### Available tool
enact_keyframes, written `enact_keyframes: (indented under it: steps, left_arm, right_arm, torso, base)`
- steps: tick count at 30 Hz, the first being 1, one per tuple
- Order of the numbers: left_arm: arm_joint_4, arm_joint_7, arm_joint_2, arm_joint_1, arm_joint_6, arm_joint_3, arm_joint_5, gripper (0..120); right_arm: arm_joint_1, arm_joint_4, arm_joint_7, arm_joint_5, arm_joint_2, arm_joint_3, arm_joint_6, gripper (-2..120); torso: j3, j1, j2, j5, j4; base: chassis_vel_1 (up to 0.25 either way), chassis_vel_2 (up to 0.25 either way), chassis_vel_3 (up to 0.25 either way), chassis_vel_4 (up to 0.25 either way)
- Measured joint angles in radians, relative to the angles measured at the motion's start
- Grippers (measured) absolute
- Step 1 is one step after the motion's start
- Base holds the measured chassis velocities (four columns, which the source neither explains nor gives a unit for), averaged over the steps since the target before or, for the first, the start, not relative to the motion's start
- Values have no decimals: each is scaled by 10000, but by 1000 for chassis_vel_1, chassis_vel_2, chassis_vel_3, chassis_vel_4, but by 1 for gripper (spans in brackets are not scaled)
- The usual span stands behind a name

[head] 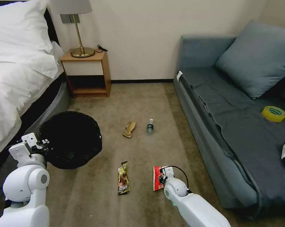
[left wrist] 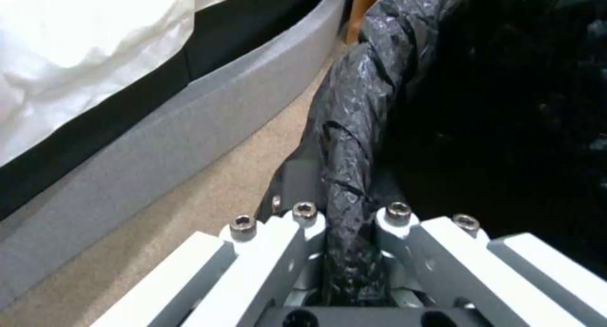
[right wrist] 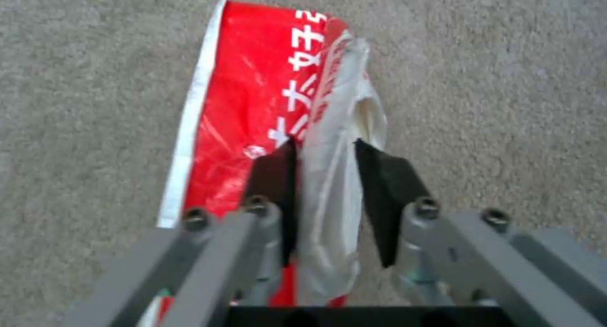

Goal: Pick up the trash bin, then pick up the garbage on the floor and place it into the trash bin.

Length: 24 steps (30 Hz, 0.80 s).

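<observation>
Bin (head: 71, 140) is held up off the carpet (head: 142, 104) beside the bed (head: 16, 75), its black bag (left wrist: 354, 142) folded over the rim. The left gripper (left wrist: 350, 222) is clamping that bagged rim between its fingers, one inside and one outside, which looks like a hold meant for carrying the bin by its edge. Inside, the bag is reading as dark folds; I cannot tell whether anything is lying in it.

The right gripper (right wrist: 324, 175) is reaching down to the red wrapper (right wrist: 253, 109) on the floor, near the sofa (head: 230, 126). Its black pads (right wrist: 275, 175) are straddling a raised white fold of the wrapper, with a little gap showing on one side, so the jaws are part-way closed around it and not clearly pinching yet. Taking the raised fold probably makes sense, since the flat part offers no edge.

The brown wrapper (head: 123, 178), the paper scrap (head: 129, 129) and the bottle (head: 150, 126) are lying apart on the carpet.
</observation>
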Motion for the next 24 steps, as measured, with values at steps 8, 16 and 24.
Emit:
enact_keyframes:
  steps: [8, 16, 24]
  left_arm:
    - [46, -4, -40, -23, 0, 37, 11, 3]
    - [28, -6, -29, 47, 0, 55, 12, 3]
    - [-52, -8, -41, 222, 0, 258, -24, 3]
  right_arm:
    - [-70, 195, -113, -39, -168, -17, 168, 0]
    - [-156, 1442, -128, 449, -897, 4, 284, 0]
    - [1231, 4818, 348, 2821, -1842, -21, 161, 0]
  torso:
    - [0, 0, 0, 0, 0]
    - [1, 0, 0, 2, 0]
    - [0, 0, 1, -2, 0]
  base:
    - [0, 0, 0, 0]
    - [0, 0, 0, 0]
    - [0, 0, 0, 0]
